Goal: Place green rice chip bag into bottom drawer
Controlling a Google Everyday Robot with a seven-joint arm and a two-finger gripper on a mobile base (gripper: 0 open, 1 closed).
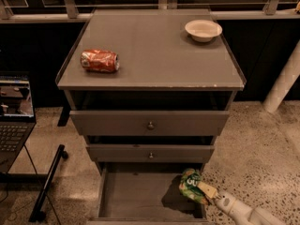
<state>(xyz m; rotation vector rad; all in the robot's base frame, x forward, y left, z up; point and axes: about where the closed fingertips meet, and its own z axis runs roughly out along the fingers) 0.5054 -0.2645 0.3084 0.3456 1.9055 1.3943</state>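
The green rice chip bag (191,185) is a crinkled light-green foil bag with a dark green logo. It hangs over the right side of the open bottom drawer (136,198), above its flat grey floor. My gripper (202,190) reaches in from the lower right on a white arm and is shut on the bag's right end. The bag casts a shadow on the drawer floor.
A crushed red-orange can (99,61) lies on the cabinet top (154,55) at the left, and a white bowl (203,30) at the back right. Two knobbed drawers stand slightly open above. A laptop (14,111) is at the left, a white pole (283,83) at the right.
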